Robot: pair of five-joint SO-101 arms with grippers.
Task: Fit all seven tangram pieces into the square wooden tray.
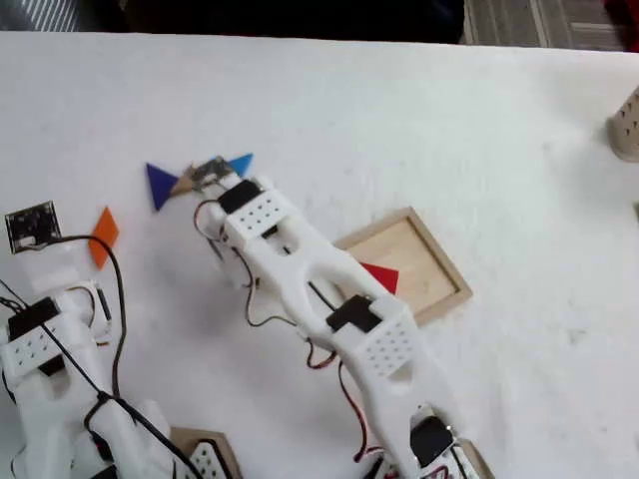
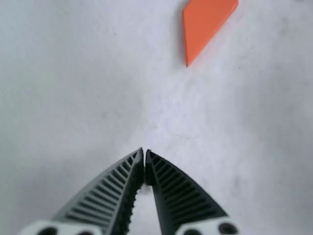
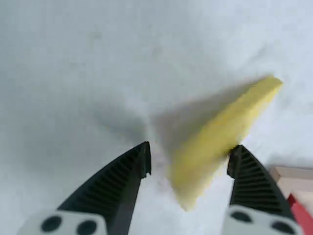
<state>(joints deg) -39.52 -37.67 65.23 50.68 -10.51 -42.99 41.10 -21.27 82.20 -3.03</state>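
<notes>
Yellow-minded, straddles the tilted yellow piece (image 3: pixel 220 142) with right fingers (image 3: pixel 122 186) spread wide, seemingly propping it for a pinch, near the wooden tray (image 1: pixel 414 257); rests left fingers (image 2: pixel 122 191) pressed together, empty, short of the orange piece (image 2: pixel 208 27).

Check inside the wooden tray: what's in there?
One red piece lies in the wooden tray; the rest of the visible floor is bare wood. The right arm crosses one side of the tray and covers part of the red piece, so anything beneath it cannot be seen.

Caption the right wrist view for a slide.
Open right end effector straddling a tilted yellow tangram piece over the white table, wooden tray corner nearby.
</notes>
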